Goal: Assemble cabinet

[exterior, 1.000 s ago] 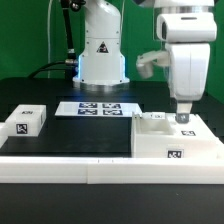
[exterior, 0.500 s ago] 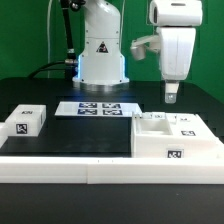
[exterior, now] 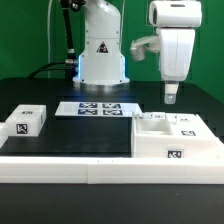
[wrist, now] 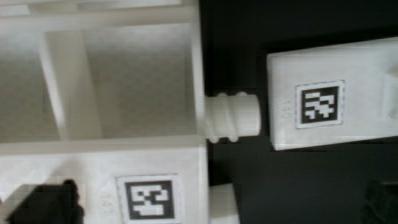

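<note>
The cabinet [exterior: 176, 138], a large white box with tagged panels, stands at the exterior view's right, its open compartments facing up. My gripper [exterior: 171, 96] hangs empty a short way above its back part, touching nothing. In the wrist view the cabinet [wrist: 98, 90] shows its inner dividers and a tagged panel [wrist: 151, 195]. Beside it lies a white tagged piece [wrist: 329, 100] with a ribbed white peg [wrist: 235, 116] between them. One dark fingertip [wrist: 45, 203] shows at the edge; my gripper [wrist: 214, 208] stands open, wide apart.
A small white block with two tags [exterior: 25, 122] lies at the exterior view's left. The marker board [exterior: 97, 108] lies at the back middle in front of the robot base [exterior: 101, 55]. A white ledge [exterior: 80, 170] runs along the front.
One second ago my gripper was down at the cabinet's top. It rose and shifted a little to the exterior view's left, and is still moving.
</note>
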`<state>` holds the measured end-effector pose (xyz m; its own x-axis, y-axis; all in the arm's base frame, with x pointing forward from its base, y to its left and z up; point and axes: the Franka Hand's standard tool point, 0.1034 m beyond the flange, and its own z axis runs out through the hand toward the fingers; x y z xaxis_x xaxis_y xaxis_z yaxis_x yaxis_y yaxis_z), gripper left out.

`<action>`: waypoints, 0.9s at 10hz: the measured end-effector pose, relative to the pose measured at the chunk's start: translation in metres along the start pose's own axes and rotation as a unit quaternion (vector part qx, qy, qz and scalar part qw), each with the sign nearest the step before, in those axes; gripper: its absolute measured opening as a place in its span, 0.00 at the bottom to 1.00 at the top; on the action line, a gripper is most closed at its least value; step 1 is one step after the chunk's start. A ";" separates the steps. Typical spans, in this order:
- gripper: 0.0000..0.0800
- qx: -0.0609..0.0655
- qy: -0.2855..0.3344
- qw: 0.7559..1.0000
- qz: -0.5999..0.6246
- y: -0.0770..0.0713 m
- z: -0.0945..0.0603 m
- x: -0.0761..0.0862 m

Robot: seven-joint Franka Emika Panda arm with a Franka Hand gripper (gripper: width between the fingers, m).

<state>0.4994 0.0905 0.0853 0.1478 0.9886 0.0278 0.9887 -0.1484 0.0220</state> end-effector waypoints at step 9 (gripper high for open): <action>1.00 0.026 0.007 1.000 -0.008 -0.084 0.044 -0.008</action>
<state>0.4161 0.0964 0.0392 0.1329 0.9902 0.0421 0.9908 -0.1317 -0.0295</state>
